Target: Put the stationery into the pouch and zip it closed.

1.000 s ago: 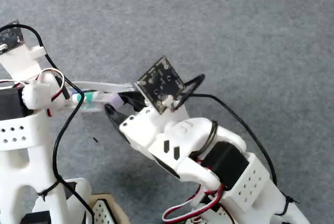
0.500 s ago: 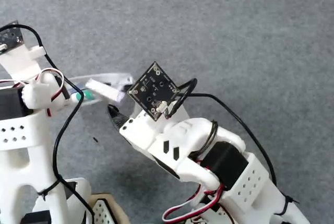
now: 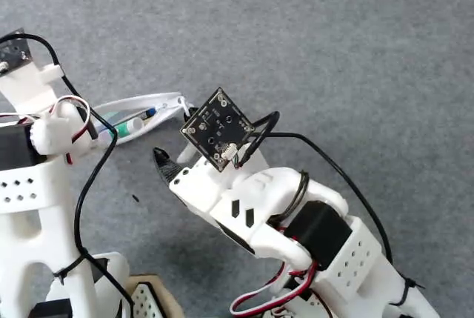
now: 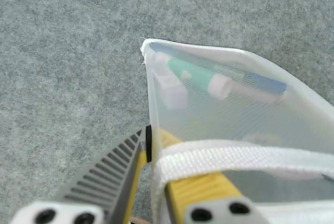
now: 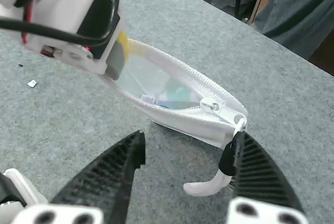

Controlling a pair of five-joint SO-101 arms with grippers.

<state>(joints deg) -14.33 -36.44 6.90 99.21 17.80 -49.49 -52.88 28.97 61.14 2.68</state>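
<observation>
Left gripper is clamped on one end of the pouch, I'd guess to keep it taut for zipping. The right gripper hangs part open just by the zipper pull at the other end. One pouch, with what looks like three things inside: a teal marker, a blue pen and a white eraser.

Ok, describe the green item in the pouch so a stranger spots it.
Above the grey table, the left hand holds a see-through white pouch. Inside lies a stubby tube: the only green thing, beside a blue pen and a white block.
</observation>
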